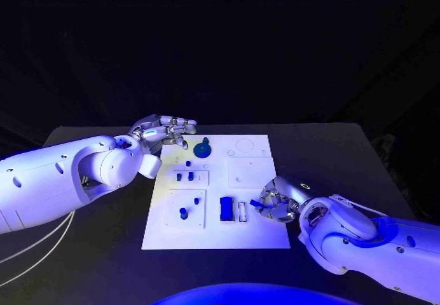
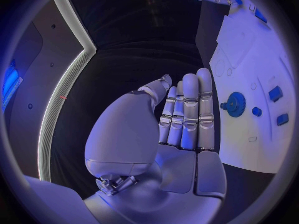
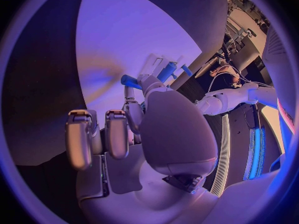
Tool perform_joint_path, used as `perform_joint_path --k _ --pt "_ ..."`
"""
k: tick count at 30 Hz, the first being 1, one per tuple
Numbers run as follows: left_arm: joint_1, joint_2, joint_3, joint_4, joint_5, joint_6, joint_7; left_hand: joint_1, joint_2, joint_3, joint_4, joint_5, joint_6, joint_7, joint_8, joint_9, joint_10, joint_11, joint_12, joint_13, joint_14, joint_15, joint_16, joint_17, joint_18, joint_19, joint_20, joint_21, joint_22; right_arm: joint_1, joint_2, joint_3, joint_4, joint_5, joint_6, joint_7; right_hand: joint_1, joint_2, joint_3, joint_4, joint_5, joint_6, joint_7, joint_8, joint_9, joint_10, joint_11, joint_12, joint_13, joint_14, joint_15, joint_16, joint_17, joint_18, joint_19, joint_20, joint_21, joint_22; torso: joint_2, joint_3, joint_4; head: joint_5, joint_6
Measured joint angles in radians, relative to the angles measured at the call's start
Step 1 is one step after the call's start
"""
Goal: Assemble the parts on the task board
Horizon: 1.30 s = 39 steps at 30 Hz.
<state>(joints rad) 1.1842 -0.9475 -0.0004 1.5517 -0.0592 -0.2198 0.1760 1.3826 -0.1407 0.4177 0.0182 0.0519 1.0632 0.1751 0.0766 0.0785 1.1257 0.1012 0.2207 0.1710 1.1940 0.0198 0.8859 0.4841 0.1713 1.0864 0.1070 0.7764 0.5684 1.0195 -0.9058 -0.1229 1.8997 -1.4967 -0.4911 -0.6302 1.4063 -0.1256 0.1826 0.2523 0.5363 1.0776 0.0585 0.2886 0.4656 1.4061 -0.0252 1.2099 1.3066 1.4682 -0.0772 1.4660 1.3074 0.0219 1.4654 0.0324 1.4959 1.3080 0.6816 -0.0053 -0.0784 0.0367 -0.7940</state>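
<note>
My right hand (image 1: 278,199) pinches a small blue peg (image 1: 257,204) at the task board (image 1: 216,238) right edge; left hand (image 2: 181,119), fingers pressed together, holds nothing near the gear (image 1: 203,150). Next I judge: seating the peg.

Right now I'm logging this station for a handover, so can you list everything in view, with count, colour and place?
Table: one, black, under everything.
Task board: one, white, middle of the table.
Gear: one, blue, round, at the board's far edge, just left of the middle.
Block: one, dark blue, upright rectangle on the board's near half.
Small parts: several, blue, on the board's left side; exact count unclear.
Peg: one, blue, pinched in the right hand's fingertips.
Left hand: silver, fingers straight, holding nothing, beside the gear.
Right hand: silver, at the board's right edge.
</note>
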Motion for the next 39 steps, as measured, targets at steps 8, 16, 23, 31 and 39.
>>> perform_joint_path --k 8,16,23,31,39 --pt "0.000 0.000 0.000 0.001 0.000 0.000 0.000 0.000 0.000 0.000 0.000 0.000 0.000 0.000 0.000 0.000 0.000 0.000 0.000 0.000 0.000 0.000 0.000 0.000 0.000 0.000 0.000 0.000 0.000 -0.002 0.028 0.000 -0.003 0.090 -0.012 0.017 -0.049 -0.009 0.013 0.017 0.009 0.000 0.000 0.002 0.035 0.004 0.001 0.006 0.001 0.000 0.000 0.000 0.000 0.000 0.001 -0.001 0.000 0.000 0.001 -0.0012 0.0006 -0.002 -0.002" --pt "0.000 0.000 0.000 0.002 0.000 0.001 0.000 0.000 0.000 0.000 0.000 0.000 0.000 0.000 0.000 0.000 0.000 0.000 0.000 0.000 0.000 0.000 0.000 0.000 0.000 0.000 0.000 0.000 0.000 -0.006 0.059 0.000 -0.030 0.158 0.002 0.028 -0.128 -0.004 -0.012 0.038 0.050 0.012 -0.012 0.013 0.049 0.016 -0.002 0.026 0.001 0.000 0.000 0.004 0.000 0.000 0.001 -0.001 0.007 0.000 0.001 -0.0018 0.0027 -0.004 -0.003" --pt "0.000 0.000 0.000 0.002 0.000 0.001 0.000 0.000 0.000 0.000 0.000 0.000 0.000 0.000 0.000 0.000 0.000 0.000 0.000 0.000 0.000 0.000 0.000 0.000 0.000 0.000 0.000 0.000 0.000 -0.007 0.076 -0.001 -0.049 0.190 0.019 0.032 -0.157 0.002 -0.026 0.036 0.051 0.015 -0.015 0.015 0.055 0.016 -0.002 0.034 0.001 -0.004 -0.004 0.004 0.000 0.000 0.001 -0.001 0.008 0.000 0.001 -0.0022 0.0035 -0.003 -0.004" --pt "0.000 -0.001 0.000 0.003 0.000 0.002 -0.001 0.000 0.000 0.000 0.000 0.000 0.000 0.000 0.000 0.000 0.000 0.000 0.000 0.000 0.000 0.000 0.000 0.000 0.000 0.000 0.000 0.000 0.000 -0.007 0.082 0.000 -0.056 0.206 0.026 0.032 -0.187 0.008 -0.049 0.035 0.039 0.019 -0.018 0.025 0.062 0.023 -0.002 0.039 0.001 -0.004 -0.004 0.004 0.001 0.000 0.001 -0.001 0.008 0.000 0.002 -0.0031 0.0050 -0.003 -0.006" --pt "0.000 -0.001 0.000 0.003 0.000 0.002 -0.001 0.000 0.000 0.000 0.000 0.000 0.000 0.000 0.000 0.000 0.000 0.000 0.000 0.000 0.000 0.000 0.000 0.000 0.000 0.000 0.000 0.000 0.000 -0.007 0.084 -0.001 -0.061 0.209 0.030 0.032 -0.228 0.015 -0.086 0.036 0.009 0.021 -0.017 0.020 0.067 0.023 -0.002 0.039 0.001 -0.004 -0.003 0.004 0.001 0.000 0.001 -0.001 0.008 0.000 0.001 -0.0053 0.0111 -0.011 -0.004"
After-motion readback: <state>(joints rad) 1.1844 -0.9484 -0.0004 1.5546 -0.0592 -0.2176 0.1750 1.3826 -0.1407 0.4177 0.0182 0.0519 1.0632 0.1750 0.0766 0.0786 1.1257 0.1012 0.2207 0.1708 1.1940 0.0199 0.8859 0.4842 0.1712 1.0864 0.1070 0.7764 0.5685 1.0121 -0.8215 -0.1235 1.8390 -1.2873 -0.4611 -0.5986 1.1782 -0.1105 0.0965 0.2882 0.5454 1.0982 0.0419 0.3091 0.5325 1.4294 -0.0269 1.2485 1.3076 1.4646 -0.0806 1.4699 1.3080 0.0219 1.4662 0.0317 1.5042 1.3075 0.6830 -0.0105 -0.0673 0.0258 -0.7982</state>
